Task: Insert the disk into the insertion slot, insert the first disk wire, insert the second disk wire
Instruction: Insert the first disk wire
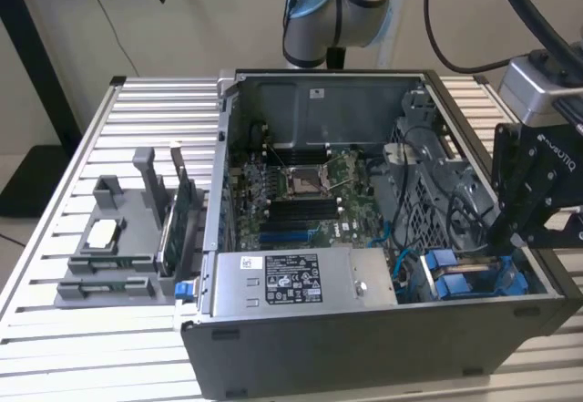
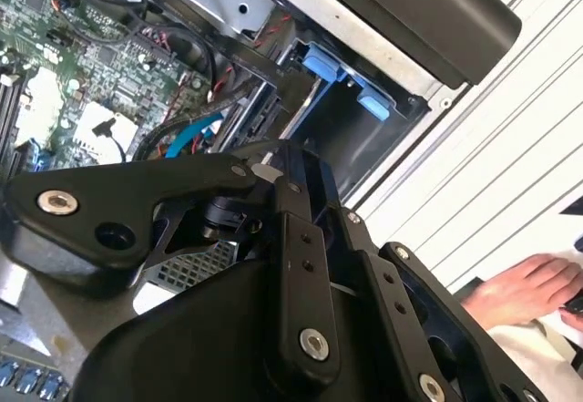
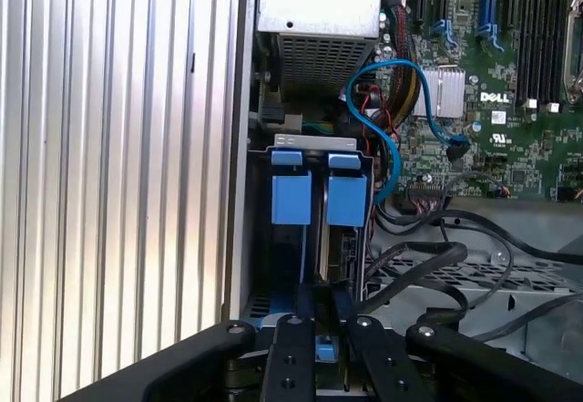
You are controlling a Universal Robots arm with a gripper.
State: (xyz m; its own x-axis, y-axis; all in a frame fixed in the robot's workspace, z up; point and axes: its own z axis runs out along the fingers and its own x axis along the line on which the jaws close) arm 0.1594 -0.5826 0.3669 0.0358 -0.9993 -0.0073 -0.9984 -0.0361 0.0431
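Closest to my wrist cameras are the black metal links of my hand (image 3: pixel 330 297). Its fingers (image 3: pixel 321 315) are drawn together on the end of the blue frame, and a sliver of blue plastic shows between them. In the exterior view my hand (image 1: pixel 510 238) reaches down into the case at the corner on the exterior view's right.

Under everything is the slatted aluminium bench (image 1: pixel 137 101). A dark grey open computer case (image 1: pixel 364 347) lies on it, filling the bench from the middle to the edge at the exterior view's right.

Inside the case, a grey metal power-supply box with a white label (image 1: pixel 291 283) sits along the near wall. A green motherboard (image 1: pixel 301 192) covers the floor behind it.

A grey plastic fixture tray (image 1: pixel 109 256) stands near the bench's edge at the exterior view's left, apart from the case.

The flat silver-grey disk in its bright blue plastic carrier frame (image 3: pixel 346 201) sits in the drive bay just beside the case wall, in front of my fingers. A second blue carrier (image 3: pixel 291 197) is right beside it. In the exterior view the disk (image 1: pixel 444 261) lies in that same corner, between the power-supply box and my hand.

A thin light-blue cable (image 3: pixel 387 138) loops from the motherboard toward the bay, and black flat cables (image 3: pixel 428 261) cross the grey cage beside it.

A person's bare foot lies outside the case, past the bench slats.
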